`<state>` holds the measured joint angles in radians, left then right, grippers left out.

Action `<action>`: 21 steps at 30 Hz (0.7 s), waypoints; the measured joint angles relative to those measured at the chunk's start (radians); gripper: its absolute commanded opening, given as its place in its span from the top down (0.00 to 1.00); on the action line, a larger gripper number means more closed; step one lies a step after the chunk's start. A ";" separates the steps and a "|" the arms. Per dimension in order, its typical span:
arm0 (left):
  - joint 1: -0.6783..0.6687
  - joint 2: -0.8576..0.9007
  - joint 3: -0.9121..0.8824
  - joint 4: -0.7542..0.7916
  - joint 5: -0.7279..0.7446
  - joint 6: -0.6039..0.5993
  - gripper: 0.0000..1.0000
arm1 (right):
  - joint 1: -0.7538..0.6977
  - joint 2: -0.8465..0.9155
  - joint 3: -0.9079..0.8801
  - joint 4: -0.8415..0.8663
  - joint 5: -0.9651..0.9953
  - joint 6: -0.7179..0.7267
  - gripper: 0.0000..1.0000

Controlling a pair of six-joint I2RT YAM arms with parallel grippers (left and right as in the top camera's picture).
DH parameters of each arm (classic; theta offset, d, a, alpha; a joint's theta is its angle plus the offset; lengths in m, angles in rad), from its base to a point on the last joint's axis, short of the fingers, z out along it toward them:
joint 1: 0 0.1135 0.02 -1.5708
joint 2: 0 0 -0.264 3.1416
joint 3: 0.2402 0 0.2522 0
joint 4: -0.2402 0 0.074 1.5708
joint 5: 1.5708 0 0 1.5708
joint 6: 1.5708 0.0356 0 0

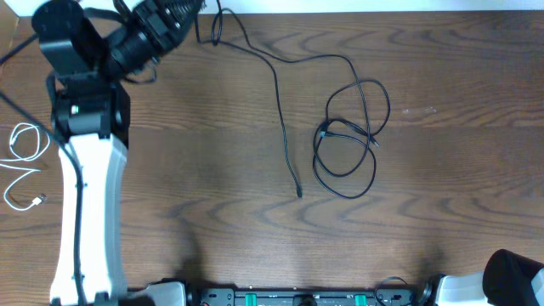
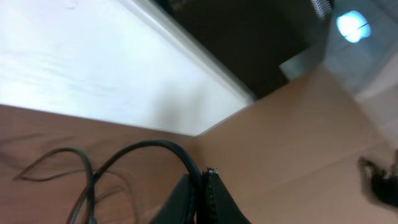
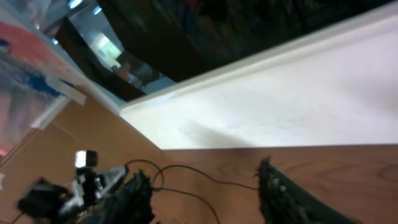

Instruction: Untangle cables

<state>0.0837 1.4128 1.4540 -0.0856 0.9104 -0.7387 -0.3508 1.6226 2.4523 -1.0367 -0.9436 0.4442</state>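
Left hand [image 2: 204, 180] is closed, fingers pressed together at the far edge of the dark wood-grain table [image 1: 170, 187]. A long thin black cable [image 1: 281, 93] arcs right into the fingertips in the left wrist view, so I judge it pinched, though the fingers hide the contact itself. From there the cable trails across the table to a free plug end near the middle. Just right of that end, and apart from it, lies a bunched black cable of overlapping loops [image 1: 350, 140]. A thin white cable [image 1: 24, 153] is coiled at the left edge, beyond the left arm. Right hand [image 3: 204, 174] is about half open at the near right corner, well apart from every cable. Handling: cords light, limp, probably slick — they should drag and slide rather than lift as a shape. Best hold is near a plug end or on a single exposed strand at a loop's outer edge — not at a crossing.
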 measured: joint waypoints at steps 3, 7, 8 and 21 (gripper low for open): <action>-0.069 -0.051 0.001 -0.164 -0.158 0.146 0.93 | 0.006 0.000 0.000 -0.055 0.027 -0.045 0.36; -0.167 -0.062 0.001 -0.329 -0.345 0.317 0.92 | 0.023 0.000 0.000 -0.142 0.082 -0.106 0.32; -0.193 -0.060 0.000 -0.373 -0.391 0.354 0.92 | 0.031 0.000 0.000 -0.166 0.101 -0.121 0.31; -0.322 0.061 -0.002 -0.724 -0.834 0.584 0.60 | 0.114 0.000 -0.018 -0.334 0.340 -0.264 0.25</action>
<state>-0.2382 1.4738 1.4521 -0.8093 0.0765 -0.1547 -0.2367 1.6226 2.4340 -1.3705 -0.6033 0.1802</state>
